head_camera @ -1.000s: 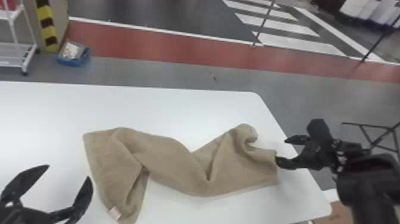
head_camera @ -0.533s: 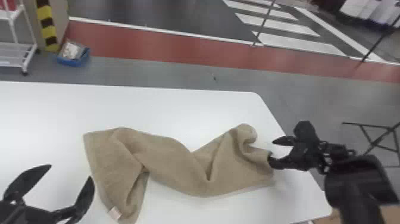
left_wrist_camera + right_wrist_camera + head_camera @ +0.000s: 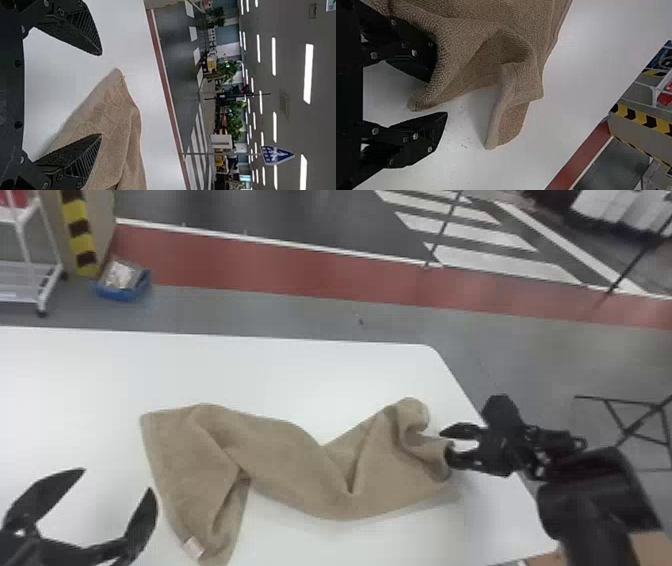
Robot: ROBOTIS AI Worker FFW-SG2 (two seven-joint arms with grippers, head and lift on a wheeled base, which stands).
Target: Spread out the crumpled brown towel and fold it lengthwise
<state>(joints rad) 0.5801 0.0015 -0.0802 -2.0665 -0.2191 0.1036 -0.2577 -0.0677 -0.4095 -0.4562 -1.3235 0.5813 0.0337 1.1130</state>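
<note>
The brown towel (image 3: 280,460) lies crumpled and twisted across the white table, a small pale tag at its near left corner. At its right end my right gripper (image 3: 445,445) stands open, one finger against the raised edge of the cloth. In the right wrist view the right gripper (image 3: 437,97) has a finger partly behind a fold of the towel (image 3: 466,51). My left gripper (image 3: 117,480) is open at the lower left, beside the towel's left end. The left wrist view shows the left gripper (image 3: 101,95) with one finger over the towel (image 3: 119,130).
The white table (image 3: 300,370) extends behind and left of the towel; its right edge runs under the right arm. On the floor beyond are a blue bin (image 3: 122,285) and a white wheeled rack (image 3: 30,265). A cardboard box (image 3: 650,547) is at the lower right.
My right gripper has moved left, from beside the towel's right end to where one finger meets the cloth, and that end has been pushed in slightly. The left gripper has barely moved.
</note>
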